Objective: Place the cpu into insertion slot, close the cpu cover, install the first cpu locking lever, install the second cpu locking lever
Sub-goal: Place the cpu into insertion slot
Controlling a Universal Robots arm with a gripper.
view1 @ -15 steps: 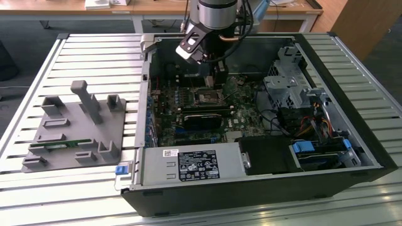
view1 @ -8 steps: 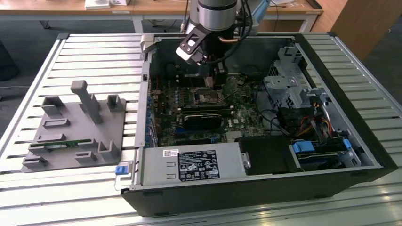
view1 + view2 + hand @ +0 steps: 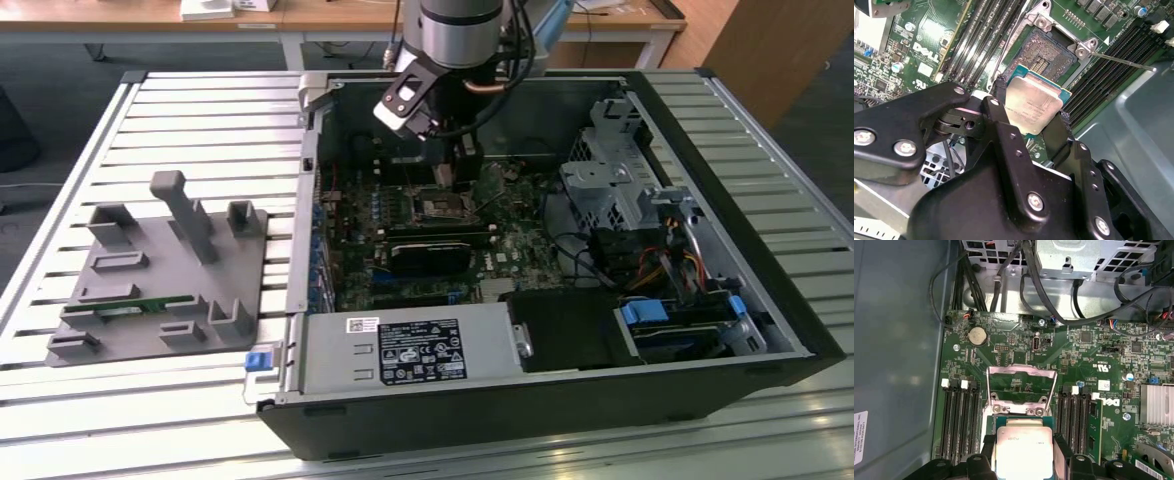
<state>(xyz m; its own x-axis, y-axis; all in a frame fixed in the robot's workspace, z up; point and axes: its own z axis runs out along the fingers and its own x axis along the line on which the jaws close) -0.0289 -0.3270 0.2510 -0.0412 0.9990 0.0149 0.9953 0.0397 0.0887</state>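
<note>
Exterior view first. At its left, a grey fixture plate (image 3: 160, 270) with upright pegs lies on the slatted table (image 3: 80, 130), apart from the open computer case (image 3: 534, 425). It is probably a parts holder kept outside the case so the interior stays free for the arm. Further along, the arm (image 3: 461, 35) reaches down into the case. The gripper (image 3: 458, 172) hangs over the motherboard (image 3: 514, 250), directly above the insertion slot (image 3: 447, 205). The long black card (image 3: 434, 252) lies just beside the slot. At the exterior view's right, the metal drive cage (image 3: 614, 185) and a bundle of cables (image 3: 661, 265) sit well apart from the work.

In the second wrist view the black fingers (image 3: 999, 102) pinch the cpu (image 3: 1034, 102) by two opposite edges, its metal top facing up. Held that way, the underside is left free and the chip can go down flat. The chip overlaps the near edge of the insertion slot (image 3: 1046, 52), whose contact field shows bare beyond it. I therefore judge the chip to be held above the slot, not yet seated. A thin locking lever (image 3: 1124, 61) sticks out to one side, released so the slot can be loaded.

In the first wrist view the cpu (image 3: 1021, 452) sits between the fingers. Beyond it the cpu cover (image 3: 1021, 371) stands swung up, with board visible through its window, which leaves the slot open. Memory slots (image 3: 959, 420) flank the area.
</note>
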